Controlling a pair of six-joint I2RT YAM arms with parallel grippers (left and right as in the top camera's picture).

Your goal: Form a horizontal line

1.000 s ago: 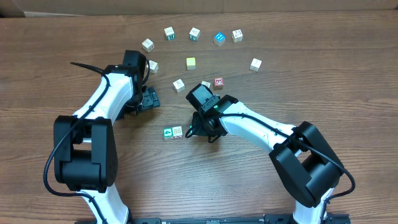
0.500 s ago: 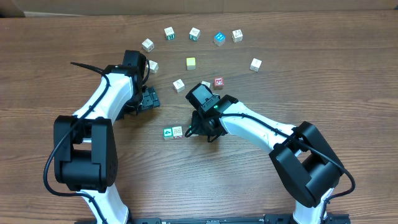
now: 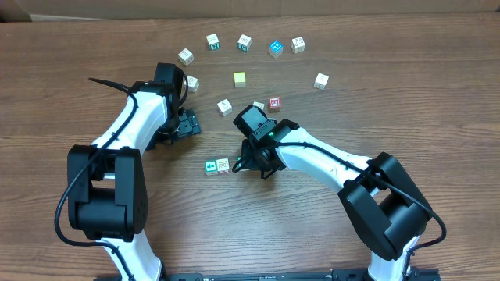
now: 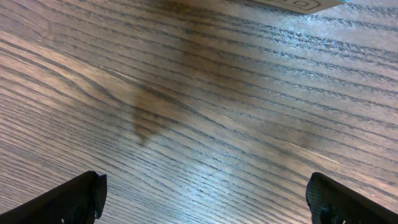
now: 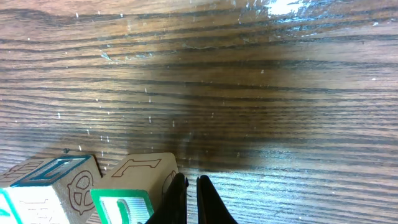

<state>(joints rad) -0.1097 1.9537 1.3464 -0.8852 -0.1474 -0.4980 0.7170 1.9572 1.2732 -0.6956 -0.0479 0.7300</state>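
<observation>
Currently clenched empty at right end effector (image 3: 241, 162), parked just at 3 o'clock of touching pair — green-printed wooden cube (image 3: 211, 166) and pale wooden letter cube (image 3: 223, 165) — laid along 9-to-3. Released wide at left end effector (image 3: 187, 123), farther off. Probably next: fetching loose wooden cubes (image 3: 225, 107) from 12 o'clock.

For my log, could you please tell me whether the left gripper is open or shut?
Open: the left gripper has its fingers at opposite edges of the left wrist view, only table between them.
</observation>
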